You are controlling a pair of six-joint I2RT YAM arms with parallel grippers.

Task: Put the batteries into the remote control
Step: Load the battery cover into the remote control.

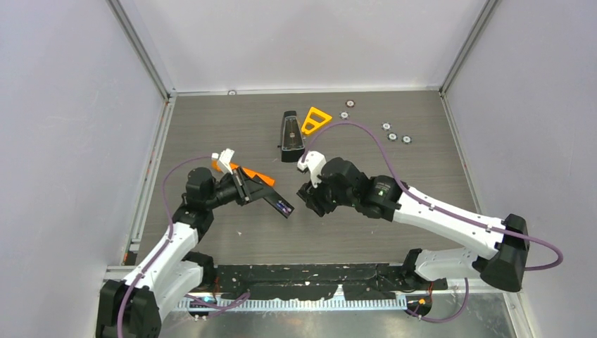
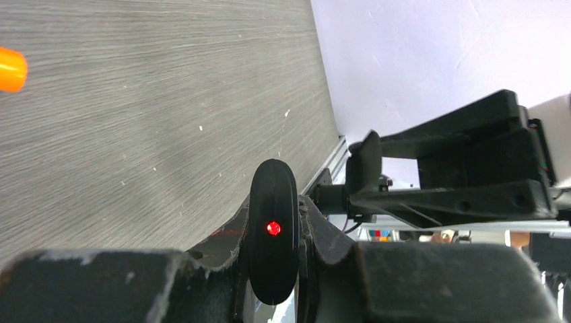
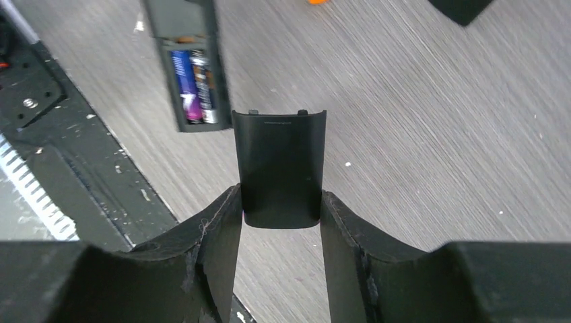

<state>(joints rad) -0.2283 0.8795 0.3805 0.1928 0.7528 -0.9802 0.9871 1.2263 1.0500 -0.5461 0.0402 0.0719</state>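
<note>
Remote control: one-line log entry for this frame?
left gripper: shut on remote control | batteries: two seated in open bay | right gripper: shut on battery cover | pending: cover not yet fitted

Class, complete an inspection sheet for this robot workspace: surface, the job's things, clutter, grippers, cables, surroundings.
Surface: grey wood-grain table, lightly speckled.
Job's things: remote control held up, compartment open; batteries seated inside it.
Clutter: black case, yellow triangle, silver discs, orange piece.
Grippers: left gripper shut on the remote control; right gripper shut on the battery cover.
Cables: purple cables loop above both arms.
Surroundings: pale walls, metal frame posts.
</note>
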